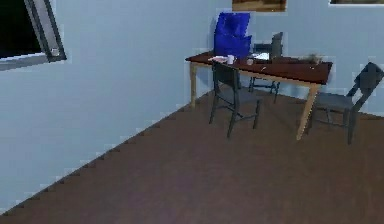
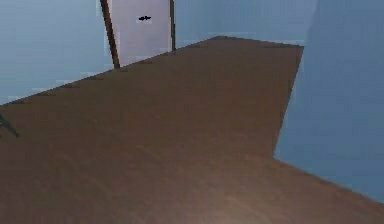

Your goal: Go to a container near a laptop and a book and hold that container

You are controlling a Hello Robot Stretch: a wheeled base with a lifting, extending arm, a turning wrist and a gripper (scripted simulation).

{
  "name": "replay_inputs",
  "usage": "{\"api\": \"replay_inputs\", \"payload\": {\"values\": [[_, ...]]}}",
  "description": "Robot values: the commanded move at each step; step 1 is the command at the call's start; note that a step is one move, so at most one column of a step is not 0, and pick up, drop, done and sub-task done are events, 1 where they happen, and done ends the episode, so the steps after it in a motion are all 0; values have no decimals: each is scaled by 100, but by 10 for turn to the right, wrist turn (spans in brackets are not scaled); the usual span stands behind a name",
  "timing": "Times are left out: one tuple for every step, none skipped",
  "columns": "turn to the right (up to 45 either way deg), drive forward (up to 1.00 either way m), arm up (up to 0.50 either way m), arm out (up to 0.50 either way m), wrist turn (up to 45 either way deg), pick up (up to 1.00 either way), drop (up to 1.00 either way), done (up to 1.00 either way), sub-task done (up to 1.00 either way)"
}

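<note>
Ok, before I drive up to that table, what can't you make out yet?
Forward view: small things on the table are too small to name; a white blob may be the container.
Forward view: wall picture cut off by the top edge.
Arm side view: door cut off by the top edge.

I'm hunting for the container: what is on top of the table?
On the table stand a tall blue object, a small white item beside it, a dark laptop-like shape and a small blob farther right. Anything behind the blue object is covered.
</note>
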Motion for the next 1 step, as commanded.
{"api": "replay_inputs", "payload": {"values": [[30, 0, 0, 0, 0, 0, 0, 0, 0]]}}
